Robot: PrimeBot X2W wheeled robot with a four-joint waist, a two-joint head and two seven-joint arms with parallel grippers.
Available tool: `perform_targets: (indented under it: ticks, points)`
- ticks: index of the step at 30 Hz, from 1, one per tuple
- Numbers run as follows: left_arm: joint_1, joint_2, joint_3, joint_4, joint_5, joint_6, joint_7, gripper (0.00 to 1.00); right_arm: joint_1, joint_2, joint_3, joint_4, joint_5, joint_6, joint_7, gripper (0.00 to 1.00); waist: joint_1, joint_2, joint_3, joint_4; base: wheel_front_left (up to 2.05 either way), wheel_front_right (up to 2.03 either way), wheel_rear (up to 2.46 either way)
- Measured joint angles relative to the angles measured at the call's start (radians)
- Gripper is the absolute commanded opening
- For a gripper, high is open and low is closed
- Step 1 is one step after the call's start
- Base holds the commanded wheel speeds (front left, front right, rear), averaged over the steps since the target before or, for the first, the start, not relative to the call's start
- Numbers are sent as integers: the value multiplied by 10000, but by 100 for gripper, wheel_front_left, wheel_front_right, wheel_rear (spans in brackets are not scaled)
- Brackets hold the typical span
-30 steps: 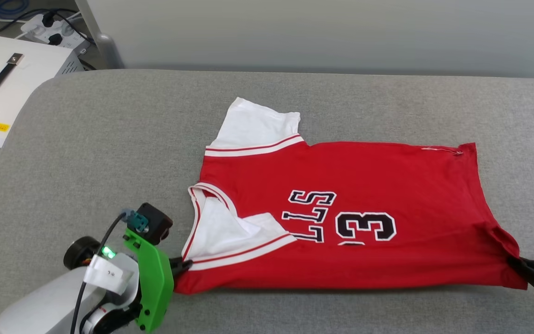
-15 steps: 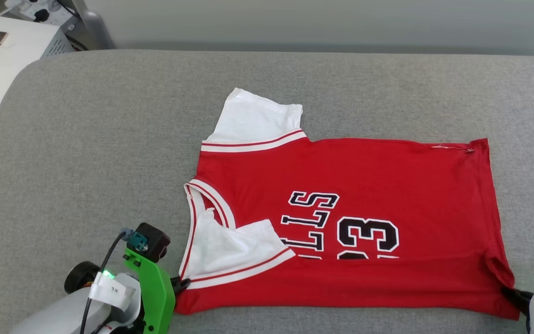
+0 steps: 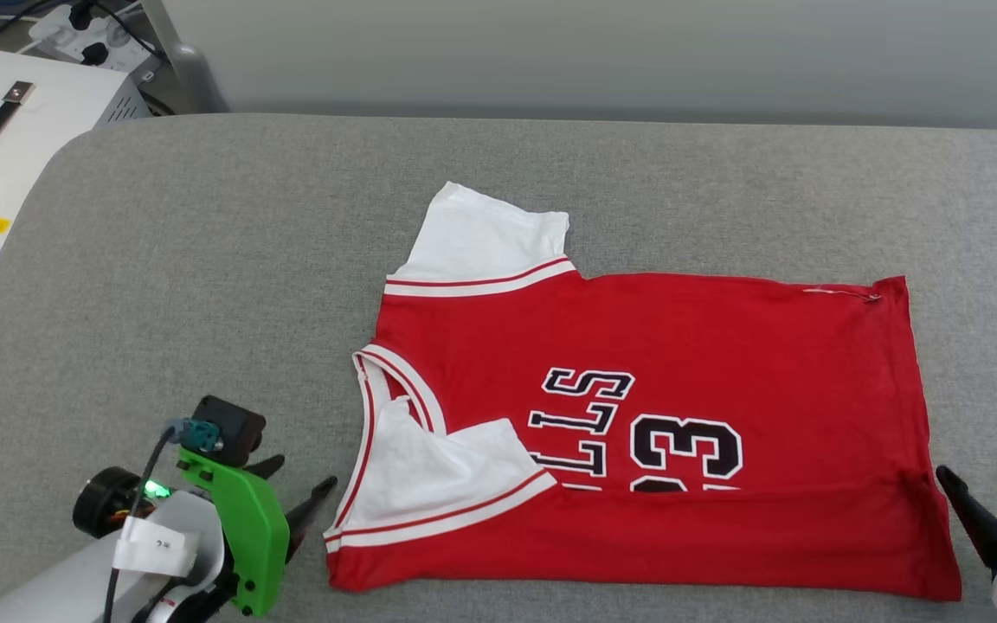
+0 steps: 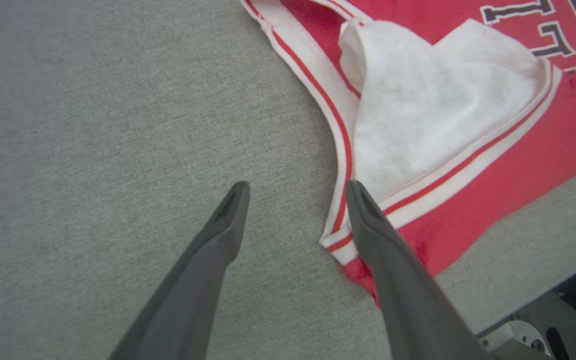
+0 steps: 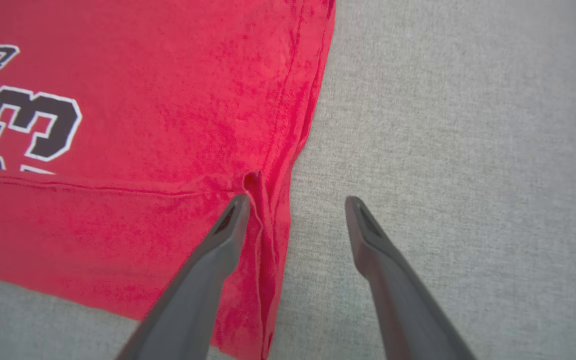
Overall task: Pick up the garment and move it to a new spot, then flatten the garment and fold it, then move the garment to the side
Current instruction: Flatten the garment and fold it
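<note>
The red T-shirt [image 3: 680, 363] lies flat on the grey tabletop [image 3: 204, 260], open room leftward; I see my left gripper [image 3: 301, 474] at its collar edge, right gripper [image 3: 973, 468] at its hem. Both jaws stand apart, empty.

Head camera looks down from afar over the whole garment [image 3: 680, 346]; each wrist camera, close above, shares one lower corner.
</note>
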Motion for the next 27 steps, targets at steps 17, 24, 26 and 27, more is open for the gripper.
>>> perform_targets:
  ticks: [17, 24, 26, 27]
  points:
    - [-2824, 59, 1490, 69, 1066, 397, -1221, 100, -748, 2838, -1578, -3108, -2677, 0, -2867, 100, 0, 0, 389, -577, 0, 0, 0]
    - [-4954, -474, 1668, 1509, 453, -790, 706, 100, -1046, 3181, -1197, -3488, -2934, 0, -3124, 100, 0, 0, 1292, -972, 0, 0, 0]
    - [-5660, -606, 1670, 2025, 134, -1035, 1714, 100, -1261, 3183, -1064, -3511, -3009, 0, -3149, 100, 0, 0, 1616, -1098, 0, 0, 0]
    - [-6024, -652, 1657, 2251, -56, -1151, 2251, 100, -1386, 3191, -1007, -3528, -3009, 0, -3208, 100, 0, 0, 1789, -1167, 0, 0, 0]
